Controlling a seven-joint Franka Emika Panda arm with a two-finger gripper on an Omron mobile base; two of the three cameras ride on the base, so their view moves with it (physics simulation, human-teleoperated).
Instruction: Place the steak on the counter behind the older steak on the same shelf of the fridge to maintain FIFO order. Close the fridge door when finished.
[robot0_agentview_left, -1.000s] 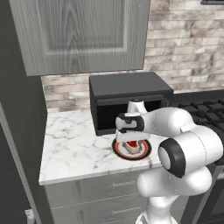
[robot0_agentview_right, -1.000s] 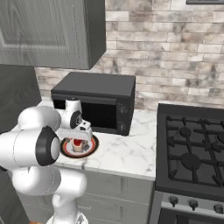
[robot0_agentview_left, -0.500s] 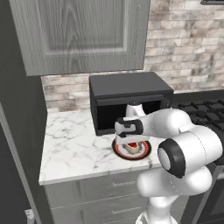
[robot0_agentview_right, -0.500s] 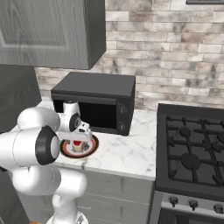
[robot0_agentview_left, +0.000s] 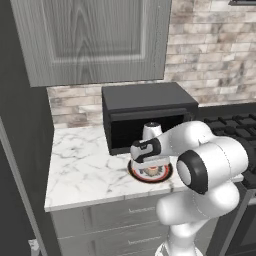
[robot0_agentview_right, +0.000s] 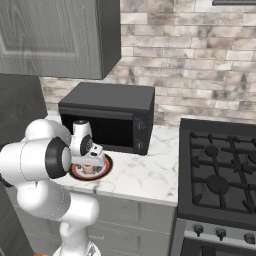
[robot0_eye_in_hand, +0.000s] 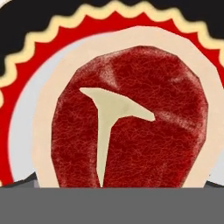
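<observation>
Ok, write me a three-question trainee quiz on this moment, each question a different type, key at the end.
1. True or false: the steak lies directly on the bare counter.
2. What stands right behind the plate? A) kettle B) microwave C) toaster
3. Fill in: the gripper is poised right over the ____.

Key: 1 false, it lies on a red-rimmed plate; 2 B; 3 steak.
</observation>
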